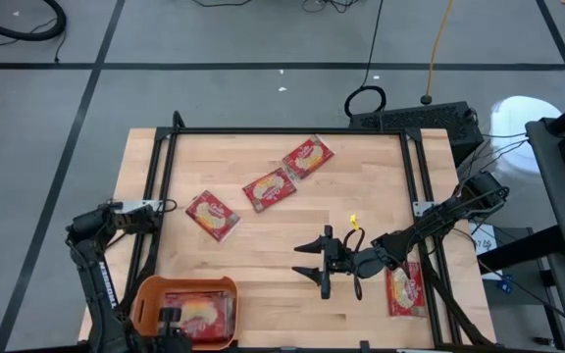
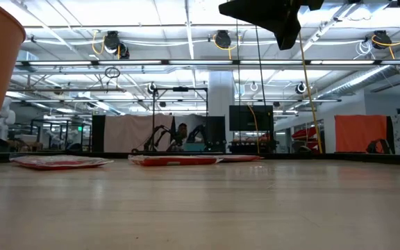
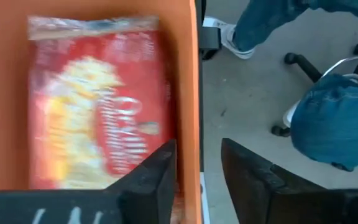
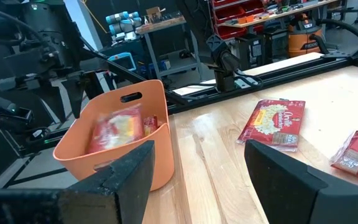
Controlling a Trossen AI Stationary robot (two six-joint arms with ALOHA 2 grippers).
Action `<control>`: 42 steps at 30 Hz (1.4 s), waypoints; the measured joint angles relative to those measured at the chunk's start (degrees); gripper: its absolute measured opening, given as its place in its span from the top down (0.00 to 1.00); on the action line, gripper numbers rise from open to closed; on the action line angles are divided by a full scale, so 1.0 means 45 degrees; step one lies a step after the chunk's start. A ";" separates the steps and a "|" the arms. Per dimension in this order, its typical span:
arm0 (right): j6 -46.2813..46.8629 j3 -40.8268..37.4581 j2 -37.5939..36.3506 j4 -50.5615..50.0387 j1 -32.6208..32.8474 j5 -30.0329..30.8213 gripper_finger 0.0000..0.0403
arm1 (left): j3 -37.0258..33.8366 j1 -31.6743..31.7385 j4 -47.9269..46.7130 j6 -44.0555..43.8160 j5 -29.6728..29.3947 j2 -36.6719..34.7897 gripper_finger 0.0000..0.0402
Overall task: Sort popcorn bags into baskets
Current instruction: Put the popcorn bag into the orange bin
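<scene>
The left gripper hangs over the orange basket at the table's near left corner, its jaws parted and holding nothing; a popcorn bag lies inside. The right gripper waits above the table with jaws wide, empty. Three bags lie in the middle and one lies under the right arm.

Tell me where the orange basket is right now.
High view: the orange basket sits at the table's near-left corner, under the left tool, with a popcorn bag inside.

Wooden table bears orange basket and four popcorn bags.
</scene>
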 joint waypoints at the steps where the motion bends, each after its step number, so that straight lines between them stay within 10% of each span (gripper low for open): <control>1: 0.0000 0.0000 0.0000 0.0000 0.0000 0.0000 0.40 | 0.0000 0.0000 0.0022 0.0087 0.0026 0.0000 0.66; 15: 0.0000 0.0000 0.0000 -0.0005 0.0000 0.0000 0.40 | -0.0428 0.0542 -0.2408 0.0701 -0.3458 -0.0010 0.78; 28: 0.0151 0.0000 0.0000 -0.0230 0.0000 0.0000 0.40 | -0.2778 0.0746 -0.0679 0.1144 -0.1150 -0.0010 0.98; 42: 0.0131 0.0000 0.0000 -0.0283 0.0000 0.0005 0.40 | -0.2759 0.0252 -0.0329 0.2060 -0.0779 -0.0895 0.97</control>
